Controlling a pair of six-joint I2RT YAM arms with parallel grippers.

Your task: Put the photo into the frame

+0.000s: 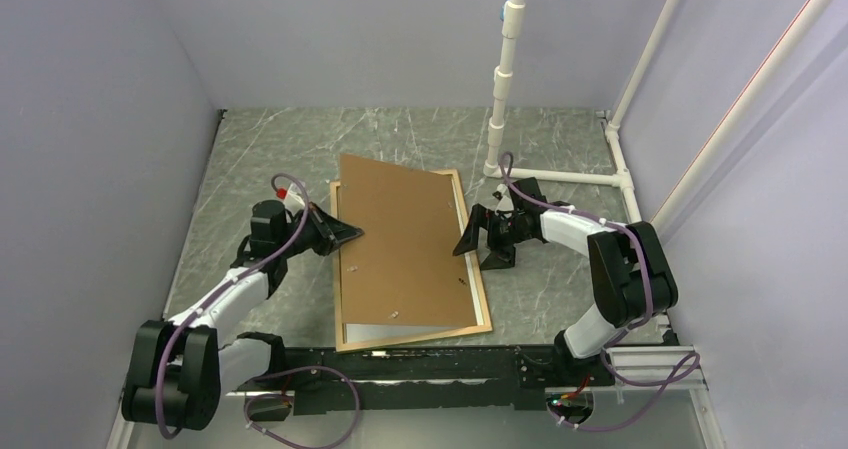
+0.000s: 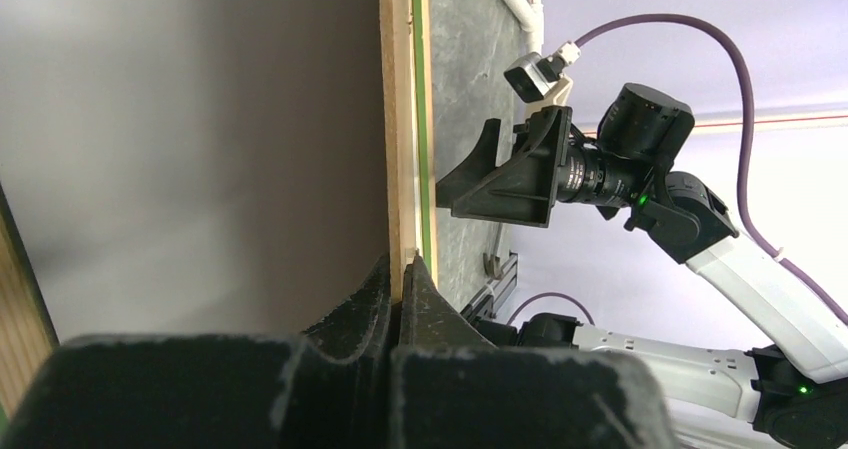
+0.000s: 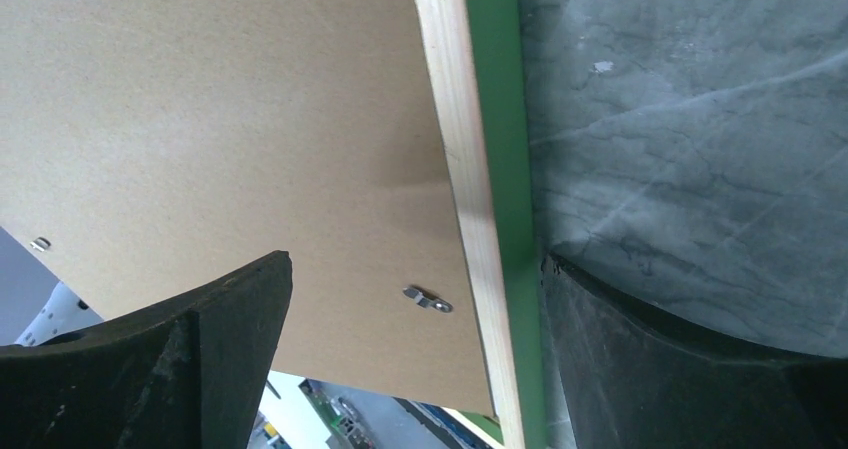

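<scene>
Straddling the frame's (image 3: 480,189) right rail, my right hand (image 1: 482,247) is released wide, one finger over the board (image 1: 400,239) and the other over the bare bench (image 1: 560,299). The frame lies flat mid-bench between my two hands. Its long axis runs from my bases toward the far wall, leaning a little, with the wood face up and green along its outer edge. My left hand (image 1: 350,233) is clenched, its tips raised well above the bench at the board's left edge; whether it pinches anything there I cannot tell. Both hands sit about equally near, one on each long side. The board lies skewed on top, one far corner out past the far rail, so it is not seated. Of the photo I see no print, only a pale strip (image 1: 400,329) inside the near rail, below the board, which may be its white back. I judge the next move turns on squaring the board to the long rails, and my open right hand is placed to nudge it.
</scene>
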